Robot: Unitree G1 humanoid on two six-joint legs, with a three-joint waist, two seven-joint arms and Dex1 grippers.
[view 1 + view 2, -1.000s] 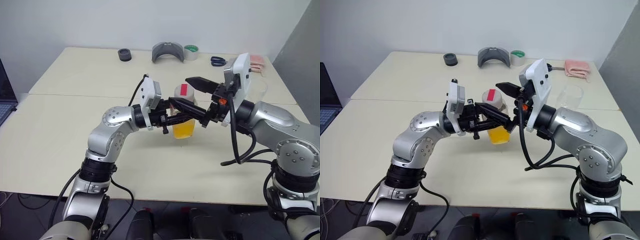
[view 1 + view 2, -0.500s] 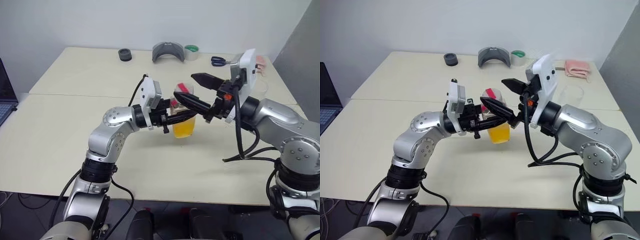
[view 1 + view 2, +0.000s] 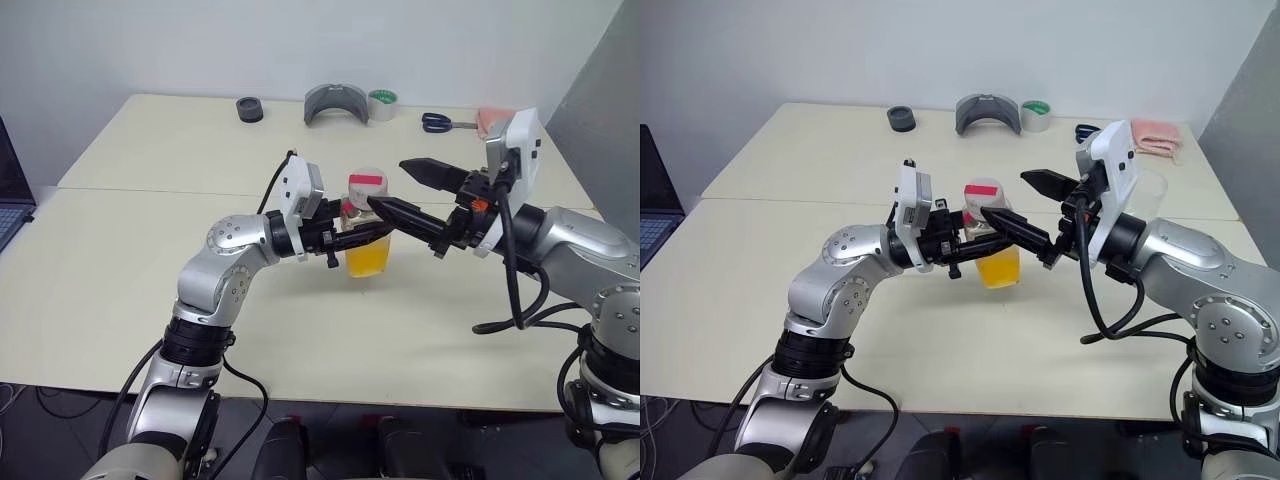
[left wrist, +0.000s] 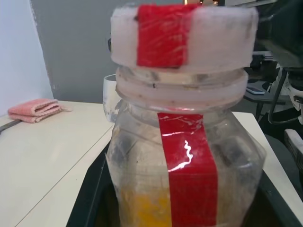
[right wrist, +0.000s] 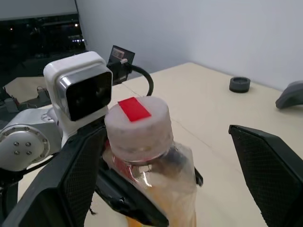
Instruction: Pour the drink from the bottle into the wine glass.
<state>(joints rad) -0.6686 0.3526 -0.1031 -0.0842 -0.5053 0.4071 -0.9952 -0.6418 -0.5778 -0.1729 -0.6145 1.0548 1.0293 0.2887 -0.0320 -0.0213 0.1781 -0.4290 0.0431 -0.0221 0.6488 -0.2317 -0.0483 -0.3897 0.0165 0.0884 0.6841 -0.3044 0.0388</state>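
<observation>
The left gripper (image 3: 958, 243) is clamped on the bottle (image 3: 366, 226), holding it upright near the middle of the table (image 3: 120, 270), its cap (image 5: 137, 124), whitish with a red strip, on and orange drink (image 3: 366, 257) filling the lower part. The right gripper (image 3: 420, 194) hovers with fingers (image 5: 272, 166) spread wide, one passing just in front of the bottle's neck, gripping nothing. The wine glass (image 3: 1145, 189) stands toward the table's right edge beyond the right arm, while a grey holder (image 3: 337, 102), tape roll (image 3: 381, 104), scissors (image 3: 436, 123) and pink cloth (image 3: 1155, 134) lie along the far edge.
</observation>
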